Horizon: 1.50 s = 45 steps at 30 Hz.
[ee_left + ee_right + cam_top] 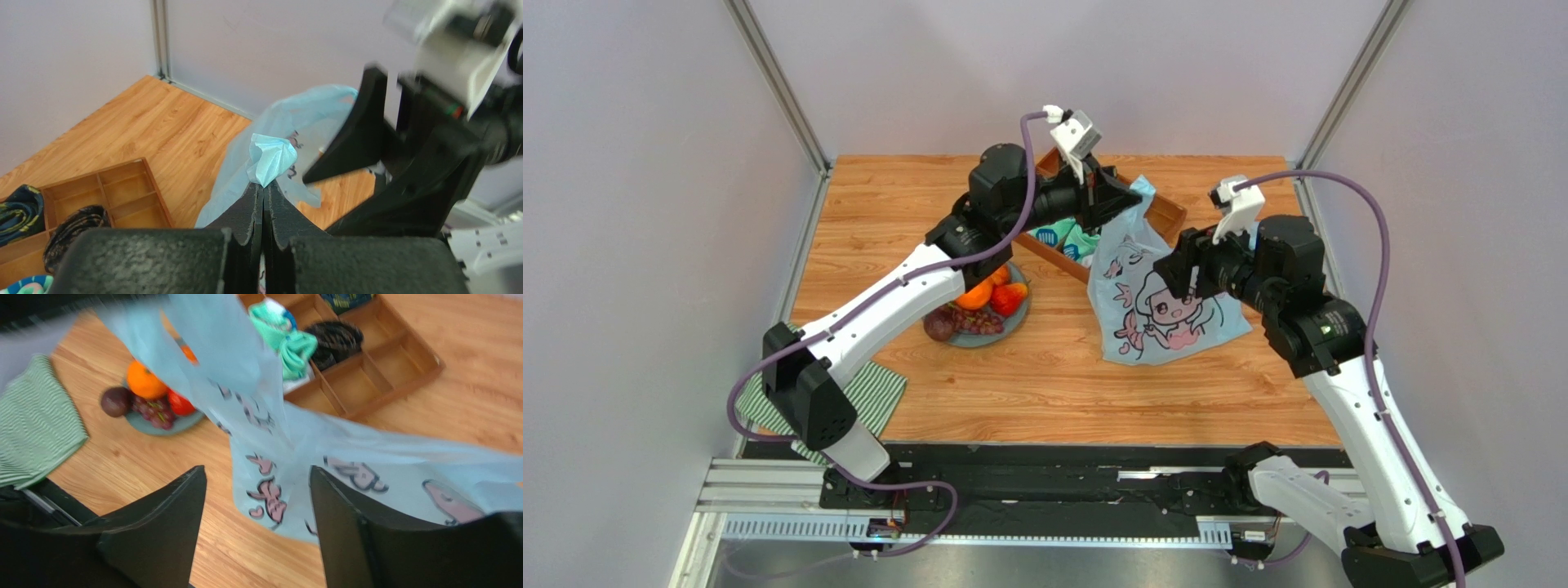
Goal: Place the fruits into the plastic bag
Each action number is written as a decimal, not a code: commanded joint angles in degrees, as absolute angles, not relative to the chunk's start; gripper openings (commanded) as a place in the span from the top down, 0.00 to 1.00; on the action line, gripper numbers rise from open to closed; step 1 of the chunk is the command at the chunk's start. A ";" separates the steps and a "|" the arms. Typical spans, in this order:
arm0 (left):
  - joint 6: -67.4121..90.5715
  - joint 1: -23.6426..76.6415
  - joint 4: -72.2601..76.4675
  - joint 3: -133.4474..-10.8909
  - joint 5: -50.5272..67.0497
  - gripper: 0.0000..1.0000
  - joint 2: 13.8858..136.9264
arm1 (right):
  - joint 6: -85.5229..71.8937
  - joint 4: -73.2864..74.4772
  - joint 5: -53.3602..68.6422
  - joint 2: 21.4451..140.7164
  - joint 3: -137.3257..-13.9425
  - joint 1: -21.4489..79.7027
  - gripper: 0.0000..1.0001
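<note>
The left hand (264,188) is pinched tight on a bunched handle of the bag (1167,312). It holds that end up above the desk (891,208), in front of the tray (399,355), while the bag's lower end reaches the wood. The right hand (255,473) has its fingers spread wide. The blue plastic hangs just past them, though I can't tell if it touches. The fruits (146,383) all sit on the plate (184,423), left of the bag, near the striped cloth (37,422).
</note>
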State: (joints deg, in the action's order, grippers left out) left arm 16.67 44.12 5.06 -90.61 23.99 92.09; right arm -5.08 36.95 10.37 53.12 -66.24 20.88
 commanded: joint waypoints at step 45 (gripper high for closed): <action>3.08 42.19 7.12 -79.37 45.62 1.00 75.94 | 6.59 46.23 22.60 65.74 -78.84 26.45 0.32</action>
State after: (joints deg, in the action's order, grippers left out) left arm 4.91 42.59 5.69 -79.53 43.72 77.14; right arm 5.96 47.35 24.91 64.66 -79.37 24.97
